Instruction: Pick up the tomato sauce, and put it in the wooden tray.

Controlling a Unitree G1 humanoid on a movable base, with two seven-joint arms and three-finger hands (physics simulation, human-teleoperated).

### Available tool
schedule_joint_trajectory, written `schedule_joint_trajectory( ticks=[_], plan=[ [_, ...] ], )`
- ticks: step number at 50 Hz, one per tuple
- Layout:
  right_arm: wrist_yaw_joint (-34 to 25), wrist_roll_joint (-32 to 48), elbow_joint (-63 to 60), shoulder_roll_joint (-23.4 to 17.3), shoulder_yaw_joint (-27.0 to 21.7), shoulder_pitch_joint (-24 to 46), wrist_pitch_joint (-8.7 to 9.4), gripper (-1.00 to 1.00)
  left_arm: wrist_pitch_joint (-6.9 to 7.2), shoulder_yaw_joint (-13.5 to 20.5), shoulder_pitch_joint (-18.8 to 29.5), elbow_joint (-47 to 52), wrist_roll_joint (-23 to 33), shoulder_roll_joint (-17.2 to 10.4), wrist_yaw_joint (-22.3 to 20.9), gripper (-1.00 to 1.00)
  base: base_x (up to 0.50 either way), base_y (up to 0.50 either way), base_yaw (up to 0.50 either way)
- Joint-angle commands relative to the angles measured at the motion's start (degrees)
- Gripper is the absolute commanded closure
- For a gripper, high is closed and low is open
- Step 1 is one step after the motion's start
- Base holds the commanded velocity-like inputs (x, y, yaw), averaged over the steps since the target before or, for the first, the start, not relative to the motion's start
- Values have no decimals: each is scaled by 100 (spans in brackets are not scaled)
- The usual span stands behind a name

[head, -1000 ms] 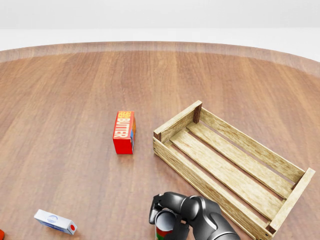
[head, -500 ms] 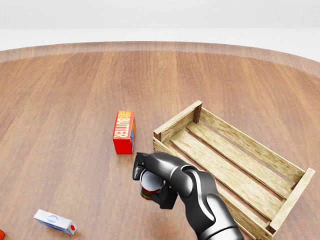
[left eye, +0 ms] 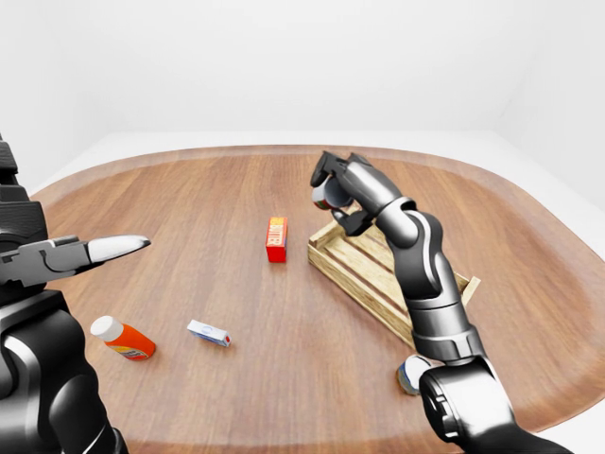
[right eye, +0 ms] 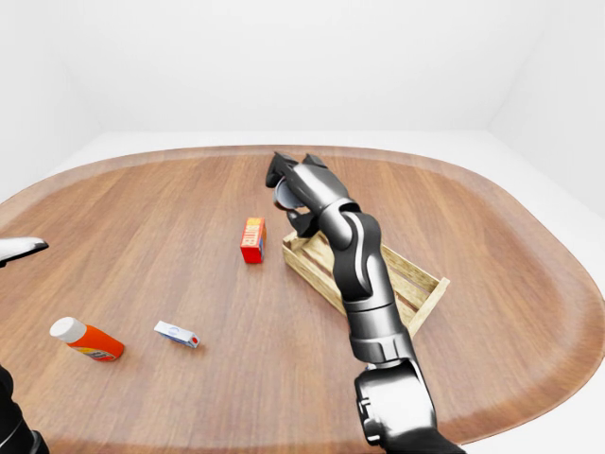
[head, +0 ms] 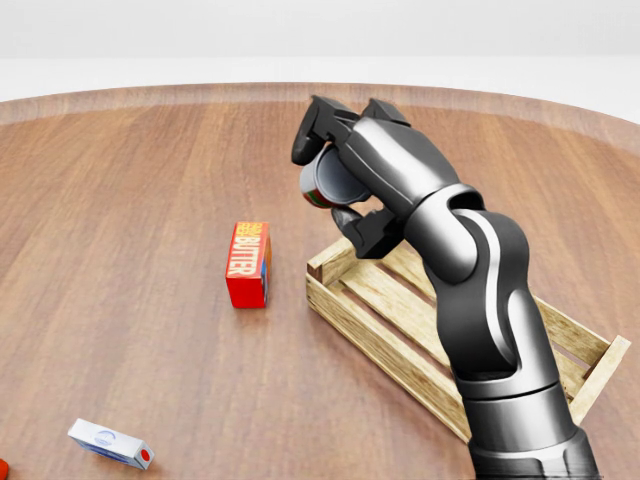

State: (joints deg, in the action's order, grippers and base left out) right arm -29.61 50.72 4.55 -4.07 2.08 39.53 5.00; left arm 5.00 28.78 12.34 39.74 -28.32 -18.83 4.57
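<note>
Far off to the left of everything, the left robot hand (left eye: 95, 252) just hangs over the desk (head: 120, 200) with its fingers stretched out flat, holding nothing. Below it on the desk sit an orange bottle with a white cap (left eye: 123, 339) and a small white-and-blue box (left eye: 208, 332), both well apart from the action.

Next over, the red butter box (head: 248, 264) stands down and to the left of the right robot hand (head: 335, 170), untouched.

Now the good part: a second ago that right robot hand was low at the bottom of the head view with the tomato sauce (head: 325, 183) in it, and now it's swung way up and across. The fingers are wrapped tight round the can, which is lifted clear of the desk and tipped so its end faces the camera. So the pickup looks done and we're into the carry.

The wooden tray (head: 560, 335) lies below and to the right of that hand, with its near-left corner roughly under the can. I'd guess it needs a bit more travel rightward over the slats, then a lowering and release.

There's also a small can-like thing (left eye: 411, 375) by the arm's lower end; can't tell what it is.
</note>
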Motion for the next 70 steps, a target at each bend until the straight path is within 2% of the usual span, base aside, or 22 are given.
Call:
schedule_joint_trajectory(
  ticks=[1, 9, 15, 20, 22, 24, 25, 28, 31, 36, 38, 43, 46, 50, 52, 61, 70],
  plan=[
    [80, -473, -80, -945, -582, 715, 0, 98, 0, -7, -3, -18, 6, -6, 3, -100, 0, 0, 0],
    [461, -968, 1046, -1508, -818, 1016, 0, 98, 0, 0, 1, -21, -4, -14, 10, -100, 0, 0, 0],
    [789, -1328, 1982, -1746, -859, 1227, 0, 98, 0, 14, 18, -35, -12, -27, 15, -100, 0, 0, 0],
    [1194, -1544, 3508, -1926, -810, 1635, 0, 98, 0, 15, 22, -45, -14, -34, 15, -100, 0, 0, 0],
    [1402, -1611, 4515, -2017, -759, 1884, 0, 98, 0, 1, 31, -49, -8, -34, 23, -100, 0, 0, 0],
    [1602, -1668, 5095, -2057, -758, 2037, -129, 98, 0, -11, 31, -63, 8, -32, 18, -100, 0, 0, 0],
    [1666, -1733, 5585, -2080, -759, 2145, -309, 98, 0, 9, 31, -46, -10, -37, 20, -100, 0, 0, 0],
    [1878, -1737, 6434, -2098, -664, 2310, -597, 98, 0, 26, 26, -20, -32, -42, 26, -100, 0, 0, 0],
    [1966, -1734, 6842, -2076, -634, 2318, -661, 98, 0, 37, 35, -32, -36, -54, 31, -100, 0, 0, 0],
    [2034, -1559, 7062, -2079, -596, 2269, -628, 98, 0, 69, 56, -40, -74, -85, 53, -100, 0, 0, 0],
    [2070, -1448, 7142, -2048, -556, 2220, -514, 98, 0, 48, 48, -62, -59, -80, 53, -100, 0, 0, 0],
    [2075, -1317, 7240, -1954, -601, 2034, -611, 98, 0, 60, 55, -46, -84, -92, 68, -100, 0, 0, 0],
    [2074, -1238, 7260, -1950, -617, 2001, -585, 98, 0, 59, 57, -17, -96, -95, 79, -100, 0, 0, 0],
    [1914, -1090, 7309, -1942, -638, 1944, -415, 98, 0, 53, 61, -45, -82, -98, 66, -100, 0, 0, 0],
    [1792, -1144, 7319, -1925, -734, 1932, -493, 98, 0, 61, 61, -50, -91, -102, 63, -100, 0, 0, 0],
    [1734, -809, 7362, -1858, -690, 1955, -358, 98, 0, 77, 64, -73, -104, -119, 63, -100, 0, 0, 0],
    [1478, -275, 7396, -1852, -505, 1944, -138, 98, 0, 63, 59, -91, -102, -116, 60, -100, 0, 0, 0]
  ],
)
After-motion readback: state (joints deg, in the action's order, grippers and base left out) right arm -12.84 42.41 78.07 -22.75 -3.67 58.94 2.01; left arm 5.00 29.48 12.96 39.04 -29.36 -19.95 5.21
